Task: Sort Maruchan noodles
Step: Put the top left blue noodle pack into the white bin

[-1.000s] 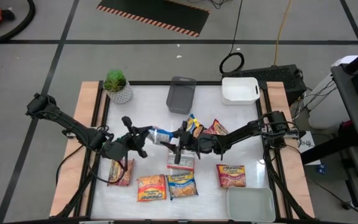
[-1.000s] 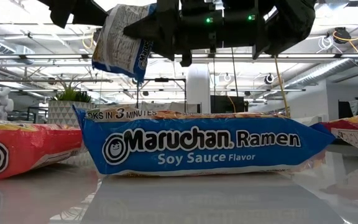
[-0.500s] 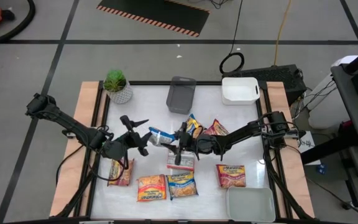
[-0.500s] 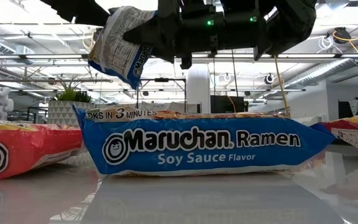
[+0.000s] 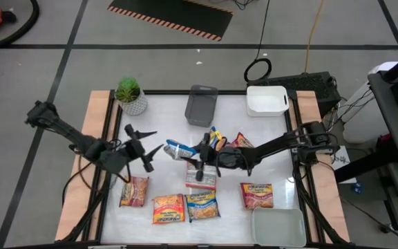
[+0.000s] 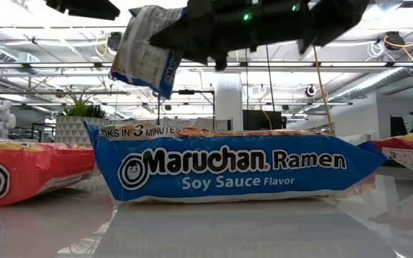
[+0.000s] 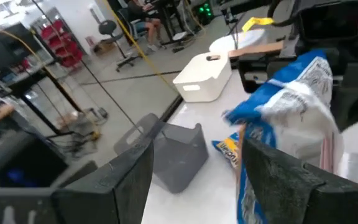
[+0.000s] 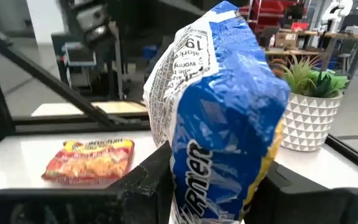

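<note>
Right gripper (image 5: 193,151) clamped on the blue packet (image 5: 179,149), held in the air above mid-table, with the packet sticking out toward the left arm; seen close up in the right wrist view as a crumpled blue-and-white pack (image 8: 219,118) pinched between the two dark fingers (image 8: 143,180). Left gripper (image 5: 141,144) spread wide, holding nothing, just beside the packet's free end but apart from it. Looks like a handover with the right arm now the sole carrier. For the carry: keep the squeeze steady, since glossy film slips and the grip sits on one end only; lift no further than needed to clear the loose packs below; avoid swinging the dangling end across the soy sauce packet (image 6: 228,168) or the pack lying right under the gripper (image 5: 201,179). Which tray takes blue: cannot be told from here; grey tray (image 5: 202,104) and white tray (image 5: 266,99) at the far edge, another light tray (image 5: 278,226) at the near right corner. Lower well inside the chosen tray's walls before letting go. Remaining packets (image 5: 168,208) flat on the table, mostly near the front, a red one (image 5: 135,191) toward the left side.
</note>
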